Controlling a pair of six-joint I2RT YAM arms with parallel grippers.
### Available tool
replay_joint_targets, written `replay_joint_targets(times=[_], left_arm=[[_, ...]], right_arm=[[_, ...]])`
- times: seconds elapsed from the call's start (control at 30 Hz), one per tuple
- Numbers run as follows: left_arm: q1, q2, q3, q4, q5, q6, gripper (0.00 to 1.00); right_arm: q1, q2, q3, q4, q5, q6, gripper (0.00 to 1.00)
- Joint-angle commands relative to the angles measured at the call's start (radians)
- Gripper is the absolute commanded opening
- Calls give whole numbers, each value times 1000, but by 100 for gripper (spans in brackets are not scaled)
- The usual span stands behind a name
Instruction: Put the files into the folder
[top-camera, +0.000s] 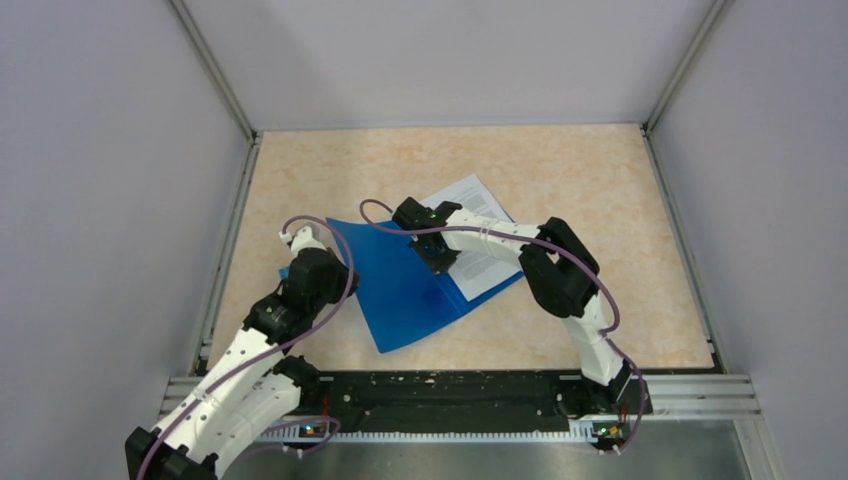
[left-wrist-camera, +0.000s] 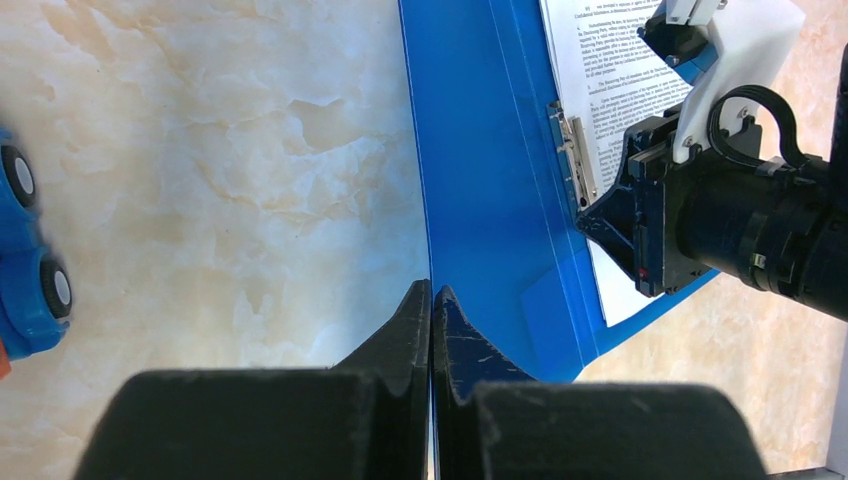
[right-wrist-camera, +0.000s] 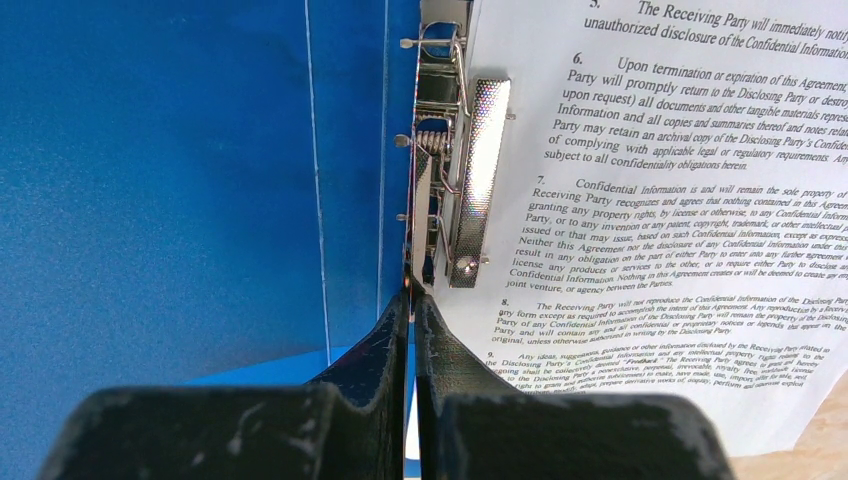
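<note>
Blue folder (top-camera: 400, 290) lies open, with the printed files (top-camera: 480, 262) on its right half. The right gripper (right-wrist-camera: 410, 295), clenched, sits beside the metal clip (right-wrist-camera: 470, 170). The left gripper (left-wrist-camera: 432, 290), clenched, meets the cover's edge.

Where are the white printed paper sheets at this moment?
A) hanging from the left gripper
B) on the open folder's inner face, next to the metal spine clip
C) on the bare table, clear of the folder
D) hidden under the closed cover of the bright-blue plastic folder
B: the white printed paper sheets lie on the opened bright-blue plastic folder, with their edge right by the metal spine clip.
</note>
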Motion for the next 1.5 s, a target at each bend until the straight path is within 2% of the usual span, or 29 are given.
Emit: replay_joint_targets(times=[0.0,0.87,1.3,1.47], left_arm=[[-21,14,8,-10,58,18,0],[-21,29,47,-28,21,68,0],[-20,17,84,-44,25,142,0],[-18,12,122,-84,-17,196,0]], right_arm=[[5,15,-28,155,-55,14,0],[3,-57,-1,94,-8,9,0],[-10,-112,4,84,7,22,0],[-13,-150,12,82,11,32,0]])
